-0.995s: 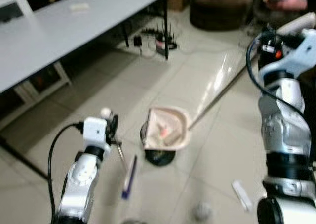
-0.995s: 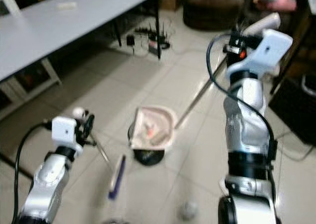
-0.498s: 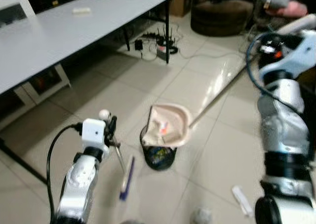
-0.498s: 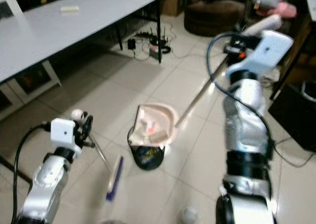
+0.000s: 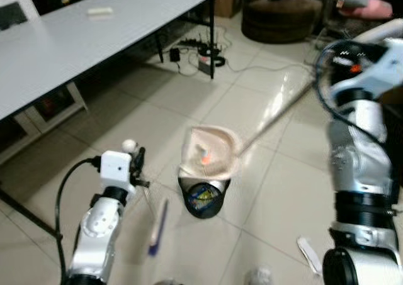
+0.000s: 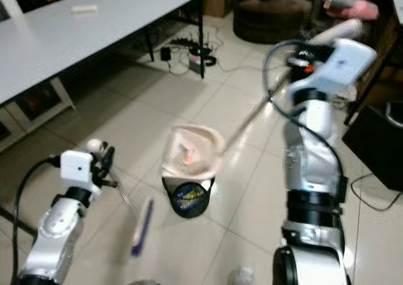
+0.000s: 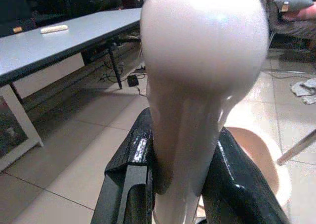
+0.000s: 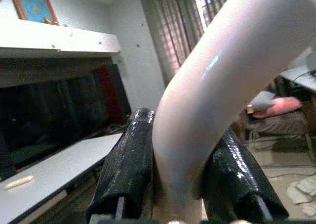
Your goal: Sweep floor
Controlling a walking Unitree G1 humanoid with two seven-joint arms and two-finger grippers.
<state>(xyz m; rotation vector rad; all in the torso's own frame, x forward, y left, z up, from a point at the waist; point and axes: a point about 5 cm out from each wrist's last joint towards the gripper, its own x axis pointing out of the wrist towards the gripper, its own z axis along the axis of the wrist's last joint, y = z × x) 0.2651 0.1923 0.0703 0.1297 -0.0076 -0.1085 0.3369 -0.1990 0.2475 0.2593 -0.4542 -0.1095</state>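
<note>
Tiled floor (image 5: 264,190) | right end effector (image 8: 177,184) raised, clamping dustpan handle (image 8: 212,105) | left end effector (image 7: 180,184) low, clamping broom handle (image 7: 197,85)

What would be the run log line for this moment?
left gripper: shut on broom handle | right gripper: shut on dustpan handle | dustpan over bin

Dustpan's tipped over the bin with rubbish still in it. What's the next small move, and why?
Probably tilt the dustpan a little steeper with the right claw, which is shut on its handle. An orange scrap still lies in the pan, right above the black bin, so more tilt should slide it in.
</note>
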